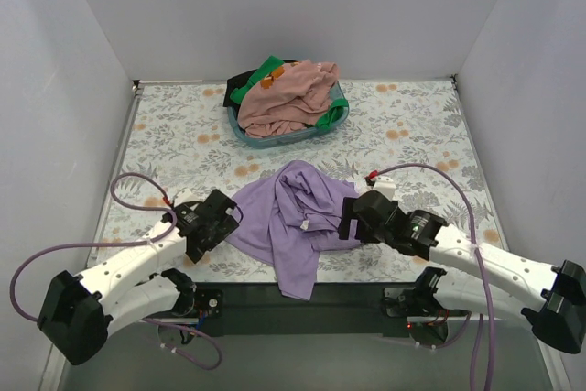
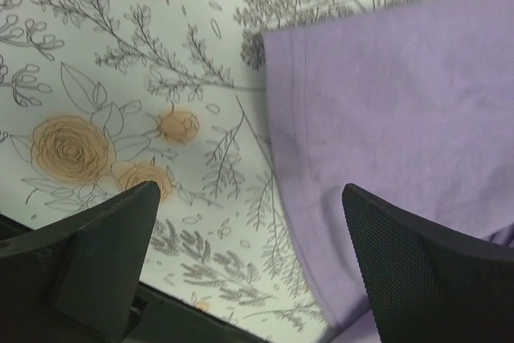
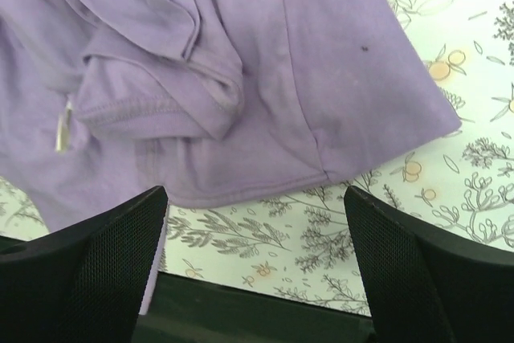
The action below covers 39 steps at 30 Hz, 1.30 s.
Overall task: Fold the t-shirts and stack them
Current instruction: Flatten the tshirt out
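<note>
A lavender-purple t-shirt (image 1: 295, 219) lies crumpled at the near middle of the table, one flap hanging over the front edge. My left gripper (image 1: 225, 214) is open at its left hem, which shows in the left wrist view (image 2: 385, 118); the fingers (image 2: 426, 271) hold nothing. My right gripper (image 1: 349, 220) is open at the shirt's right edge, and the right wrist view shows the bunched cloth (image 3: 241, 62) just beyond the empty fingers (image 3: 88, 279). A dusty pink tee (image 1: 295, 93), a bright green one (image 1: 264, 73) and a black one (image 1: 240, 81) are piled in the basket.
A teal plastic basket (image 1: 275, 139) stands at the back middle of the floral tablecloth (image 1: 412, 135). White walls close the left, back and right sides. A black strip (image 1: 302, 304) runs along the table's near edge between the arm bases.
</note>
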Motion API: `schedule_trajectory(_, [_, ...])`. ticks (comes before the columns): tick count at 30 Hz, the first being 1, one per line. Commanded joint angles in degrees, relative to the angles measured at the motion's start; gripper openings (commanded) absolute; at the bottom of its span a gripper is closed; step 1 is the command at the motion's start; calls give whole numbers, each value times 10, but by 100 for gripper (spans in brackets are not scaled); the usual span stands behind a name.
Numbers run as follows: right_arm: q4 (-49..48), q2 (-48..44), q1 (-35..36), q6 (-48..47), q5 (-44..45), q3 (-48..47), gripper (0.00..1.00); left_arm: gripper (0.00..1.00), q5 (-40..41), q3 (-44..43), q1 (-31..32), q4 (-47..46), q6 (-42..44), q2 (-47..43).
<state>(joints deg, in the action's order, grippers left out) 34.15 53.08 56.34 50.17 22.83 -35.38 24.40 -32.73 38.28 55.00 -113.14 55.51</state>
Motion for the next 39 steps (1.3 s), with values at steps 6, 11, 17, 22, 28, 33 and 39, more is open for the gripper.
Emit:
schedule_trajectory(6, [-98, 90, -71, -60, -65, -42, 97, 98, -53, 13, -115, -160, 72, 27])
schedule_trajectory(11, [-172, 170, -107, -74, -123, -50, 84, 97, -67, 15, -127, -210, 94, 66])
schedule_trajectory(17, [-196, 215, -113, -74, -128, -54, 59, 77, -80, 21, -139, -222, 94, 130])
schedule_trajectory(22, [-214, 222, -120, -87, -129, -52, 22, 2, -97, 29, -141, -251, 113, 159])
schedule_trajectory(28, [-198, 163, -129, -137, -120, -85, 1, 0, -75, -38, -142, -214, 158, 105])
schedule_trajectory(33, [-118, 59, -131, -190, -63, -165, 1, 0, -31, -157, -141, -176, 188, -44])
schedule_trajectory(39, [-58, -46, -131, -248, -60, -326, 1, 0, -63, -354, -140, -171, 232, -111])
